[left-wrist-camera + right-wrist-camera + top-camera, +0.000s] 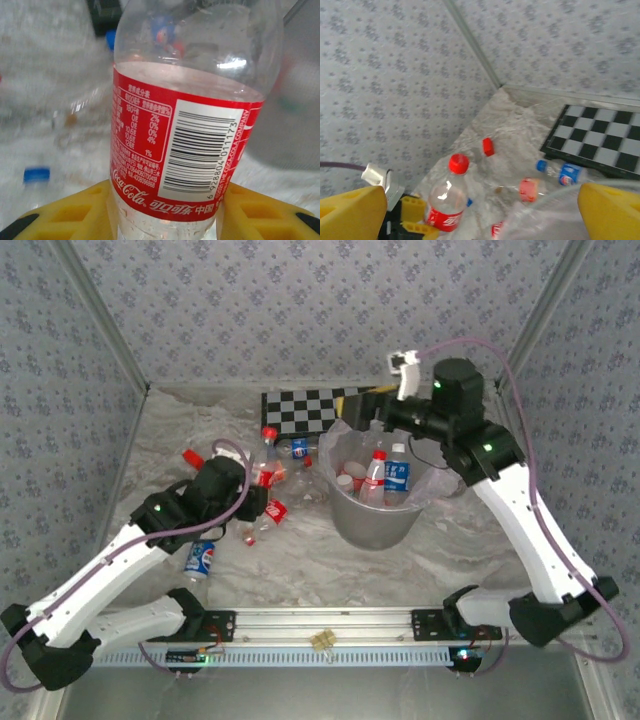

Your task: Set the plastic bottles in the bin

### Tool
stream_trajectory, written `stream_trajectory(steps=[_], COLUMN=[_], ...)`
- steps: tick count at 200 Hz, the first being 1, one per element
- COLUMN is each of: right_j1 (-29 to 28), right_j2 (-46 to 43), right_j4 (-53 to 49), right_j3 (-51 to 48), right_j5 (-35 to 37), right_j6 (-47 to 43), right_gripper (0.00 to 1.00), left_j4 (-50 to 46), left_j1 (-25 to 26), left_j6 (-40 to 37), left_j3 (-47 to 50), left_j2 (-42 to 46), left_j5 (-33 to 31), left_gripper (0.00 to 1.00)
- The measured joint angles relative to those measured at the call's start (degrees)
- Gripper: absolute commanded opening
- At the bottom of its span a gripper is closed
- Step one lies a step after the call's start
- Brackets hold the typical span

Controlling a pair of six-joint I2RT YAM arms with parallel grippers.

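The left end effector is clamped on a red-label bottle, its yellow fingers pressing the lower label band from both sides. The bottle is held up at left of centre above the tabletop, over loose bottles. It looks empty, so probably light, thin-walled and slick. A hard squeeze would likely dent it, and the labelled waist seems the firmest place to hold. The left arm reaches in from the lower left, elbow bent and wrist low. Right of it the bin already holds several bottles. Above its far rim the right end effector hangs with fingers wide apart and empty.
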State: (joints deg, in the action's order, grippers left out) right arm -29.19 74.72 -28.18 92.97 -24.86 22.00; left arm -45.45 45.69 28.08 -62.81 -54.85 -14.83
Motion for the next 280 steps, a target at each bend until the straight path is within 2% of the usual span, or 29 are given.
stream_trajectory(steps=[37,80,111,142,173,184,206,255,280], right_j1=[-5.16,-9.53,-11.91,-12.22,-11.93,-11.8,-11.76,-9.9,-7.48], right_j2=[8.41,17.11,20.98,21.84,21.81,21.81,21.77,19.74,15.69], right_j4=[-0.81,-0.74,-0.42,0.57,1.68,1.99,2.25,3.65,4.02], right_j3=[6.8,11.52,12.41,12.39,12.39,12.39,12.39,12.41,12.39], right_j5=[-0.24,-1.31,-3.04,-3.06,-3.06,-3.34,-3.48,-1.84,1.07], right_j6=[-0.15,0.04,0.33,0.76,1.22,1.38,1.84,2.14,0.81], right_gripper=[1.0,0.99,0.82,0.58,0.4,0.37,0.27,0.24,0.21], left_j4=[10.78,14.71,15.87,16.28,16.85,17.11,18.34,20.2,20.37], left_j1=[0.0,0.0,0.0,0.0,-0.13,-0.24,-0.33,-0.33,-0.61], left_j6=[-3.32,-4.52,-4.7,-4.7,-4.68,-4.68,-4.52,-3.67,-3.23], left_j3=[-1.64,-1.86,-1.86,-1.86,-1.86,-1.77,-0.68,0.74,0.9], left_j2=[-0.02,-1.25,-1.29,-1.27,-0.83,-0.57,0.37,4.46,6.27], left_j5=[0.83,3.15,4.44,5.4,5.42,5.42,5.62,6.16,5.77], left_gripper=[0.47,0.47,0.47,0.47,0.48,0.49,0.53,0.81,0.84])
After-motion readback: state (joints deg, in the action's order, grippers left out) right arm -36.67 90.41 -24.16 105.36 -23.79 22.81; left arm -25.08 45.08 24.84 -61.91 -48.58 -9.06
